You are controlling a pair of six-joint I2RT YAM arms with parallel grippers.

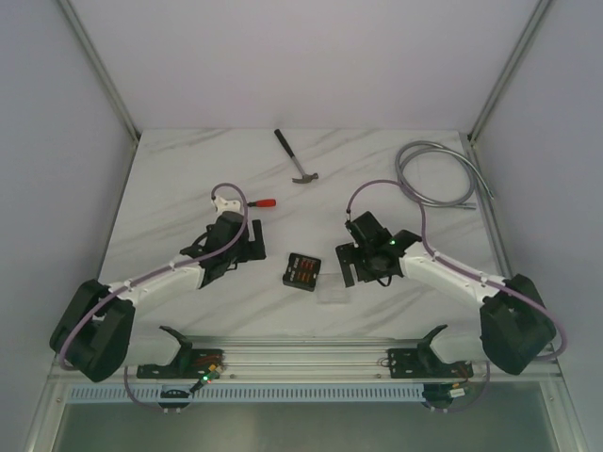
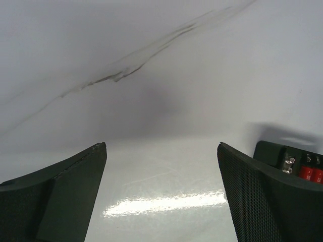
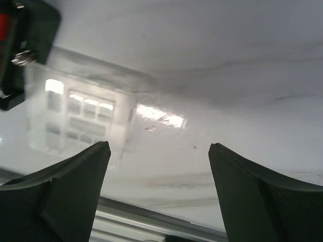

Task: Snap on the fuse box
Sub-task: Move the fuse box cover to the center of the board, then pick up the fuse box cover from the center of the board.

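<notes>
The fuse box (image 1: 303, 271) lies uncovered between the two arms, with a clear lid (image 1: 332, 296) just beside it on the right arm's side. The right gripper (image 3: 157, 148), fingers apart and empty, looks nearer that lid. The left gripper (image 2: 161, 151), also spread, flanks the box's other side.

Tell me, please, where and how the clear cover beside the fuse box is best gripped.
Grip the clear cover across two opposite outer edges, coming straight down. It lies flat on the table, so only its thin side walls offer faces to pinch. The open right gripper is probably nearest; mind the fuse box alongside.
</notes>
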